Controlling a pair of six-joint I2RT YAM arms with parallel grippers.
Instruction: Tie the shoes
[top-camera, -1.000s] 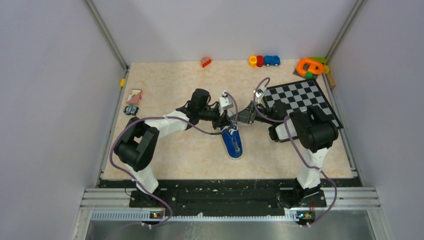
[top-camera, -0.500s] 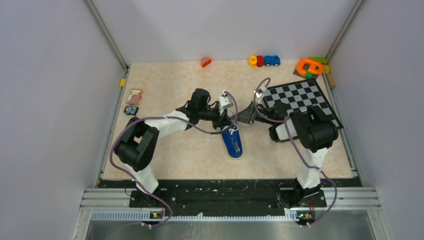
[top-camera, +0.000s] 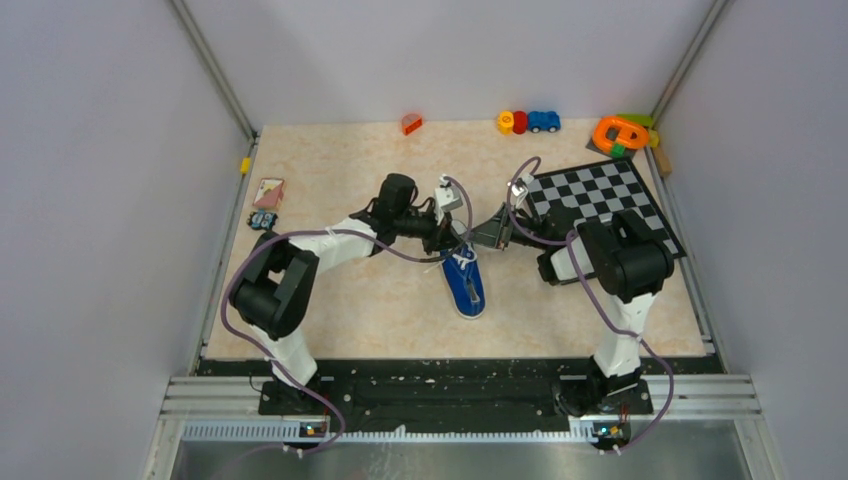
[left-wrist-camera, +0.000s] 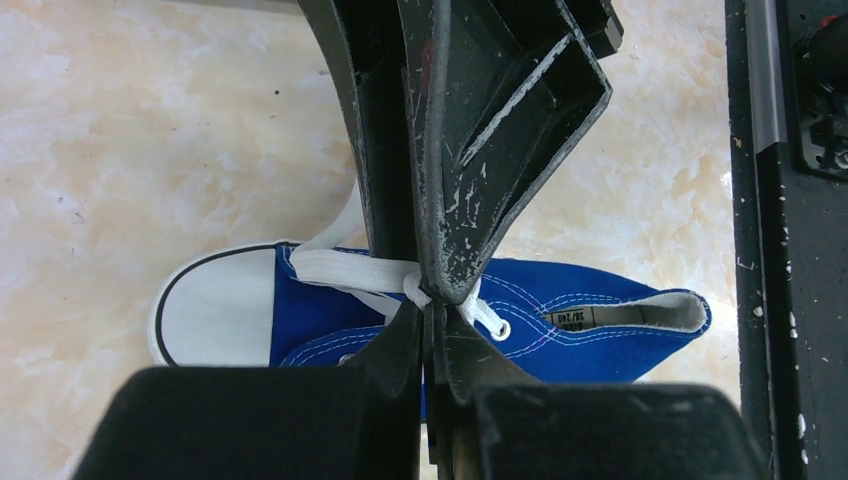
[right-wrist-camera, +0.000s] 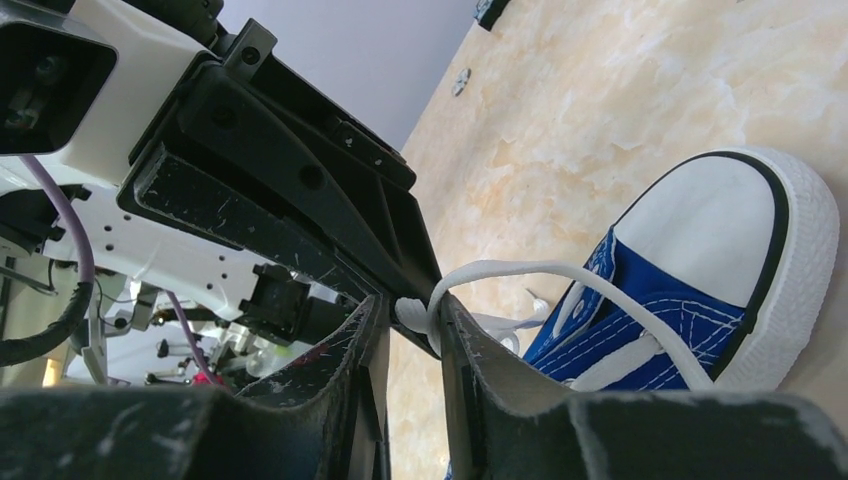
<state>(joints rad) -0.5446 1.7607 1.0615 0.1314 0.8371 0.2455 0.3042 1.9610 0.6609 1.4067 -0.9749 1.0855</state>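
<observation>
**Arms.** Two arms rise from the near edge of the counter (top-camera: 350, 310) and converge over its middle.

**Sneaker.** One blue sneaker (top-camera: 466, 288) lies mid-counter between the arms, its heel opening toward the bases and its white toe cap pointing away. No second shoe is in view.

**Left end effector** (top-camera: 452, 248). The jaws are fully closed, pinching the white laces (left-wrist-camera: 335, 268) at the crossing just above the eyelets. The left wrist view shows one lace strand running from this pinch toward the toe cap.

**Right end effector** (top-camera: 475, 243). It meets the left one tip to tip at the same crossing. The jaws stand narrow with the lace bunch between the fingers (right-wrist-camera: 462, 370). Whether they press on it cannot be told. A lace loop arcs out over the blue upper.

**Hidden areas.** Both sets of fingers cover the sneaker's middle, so the lace pattern beneath is concealed.

**Further back.**
- One checkerboard (top-camera: 600, 195) lies flat at the right, partly covered by the right arm.
- One card (top-camera: 269, 191) and one small dark item (top-camera: 262, 219), too small to identify, sit at the left edge.

**Far edge.**
- One orange-red piece (top-camera: 411, 123).
- A row of one yellow piece (top-camera: 506, 122), one red piece (top-camera: 519, 122) and one blue toy car (top-camera: 544, 121).
- One orange ring toy (top-camera: 620, 131) in the right corner.
</observation>
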